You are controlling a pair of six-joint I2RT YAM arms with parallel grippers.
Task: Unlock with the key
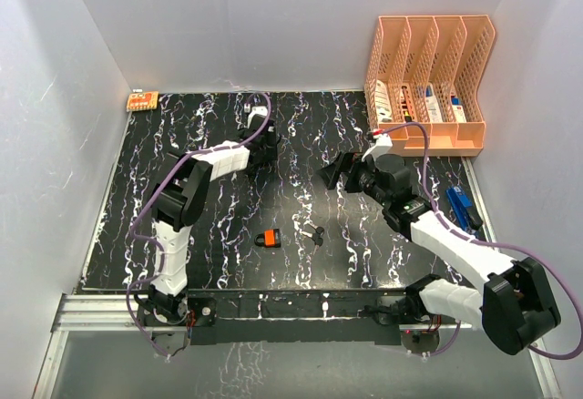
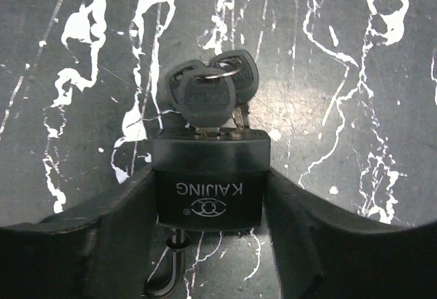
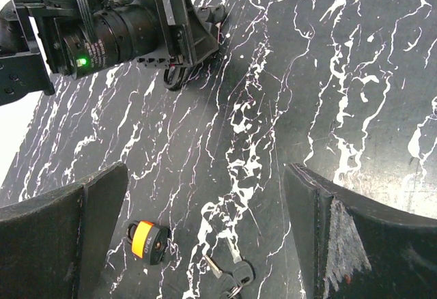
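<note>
I count two padlocks and two sets of keys here. My left gripper [image 2: 208, 200] is clamped on the first one, the black padlock [image 2: 208, 176], with one finger pressed against each side of its body. I hold it low over the far middle of the black marbled table [image 1: 137, 199]. A key bunch [image 2: 205, 97] sticks out of the end of the lock that points away from my wrist. I can make out three grey key heads on one ring, and the front key sits in the keyhole. The lock's shackle [image 2: 167, 275] points back towards my wrist, and I cannot tell whether it is latched or sprung.

My right gripper [image 3: 205, 196] has its two fingers spread wide with nothing between them. It hovers above the table, right of centre and apart from my left gripper.

The second lock, the orange padlock [image 1: 269, 238], lies flat on the table near the front middle. Just to its right lie the loose keys [image 1: 317, 233], which are dark. My right wrist camera seems to show two of them joined together.

At the back right stands one peach file rack [image 1: 428, 53] with four slots. One blue thing [image 1: 463, 208] lies by the right edge, and one small orange item [image 1: 142, 100] sits at the back left corner
</note>
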